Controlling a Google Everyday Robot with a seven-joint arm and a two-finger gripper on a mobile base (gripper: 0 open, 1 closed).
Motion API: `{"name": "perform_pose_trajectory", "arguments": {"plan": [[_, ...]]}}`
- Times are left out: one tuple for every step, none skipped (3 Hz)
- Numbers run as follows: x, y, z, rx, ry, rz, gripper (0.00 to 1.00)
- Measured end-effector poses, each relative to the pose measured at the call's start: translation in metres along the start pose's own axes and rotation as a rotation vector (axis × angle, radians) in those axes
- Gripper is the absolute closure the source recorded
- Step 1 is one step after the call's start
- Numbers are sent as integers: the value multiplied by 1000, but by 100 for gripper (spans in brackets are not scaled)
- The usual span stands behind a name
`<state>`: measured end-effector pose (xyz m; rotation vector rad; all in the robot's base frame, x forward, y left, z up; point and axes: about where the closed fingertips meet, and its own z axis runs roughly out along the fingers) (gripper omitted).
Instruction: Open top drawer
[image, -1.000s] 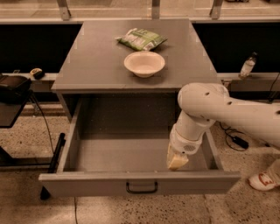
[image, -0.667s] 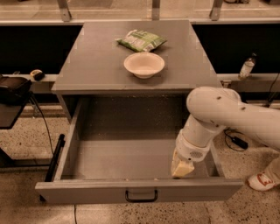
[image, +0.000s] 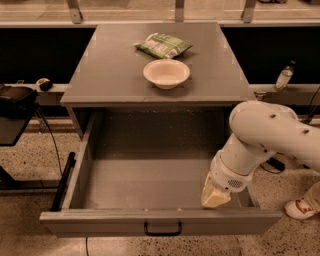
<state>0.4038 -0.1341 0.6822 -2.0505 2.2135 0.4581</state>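
Note:
The top drawer (image: 150, 172) of the grey cabinet stands pulled far out, its deep grey tray bare. Its front panel (image: 100, 224) faces me at the bottom, with a small black bar handle (image: 163, 230) at centre. My gripper (image: 215, 196) hangs from the white arm (image: 265, 135) at the right, low inside the tray just behind the front panel near its right end. Its white body and pale tip show.
A white bowl (image: 166, 73) and a green snack bag (image: 163, 45) lie on the cabinet top (image: 110, 65). A black device (image: 15, 100) sits at left. A small bottle (image: 283, 77) stands at right. A shoe (image: 300, 207) shows on the speckled floor at lower right.
The drawer has slid further out toward me. The gripper and arm have moved with it, toward the front and slightly right.

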Motion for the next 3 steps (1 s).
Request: {"name": "perform_pose_trajectory", "arguments": {"plan": [[-6,-15,-38,134,-66,-26,100],[-7,-44,-86,278,-134,-75,100],[-10,-48,-94,297,-138,-95,82]]}}
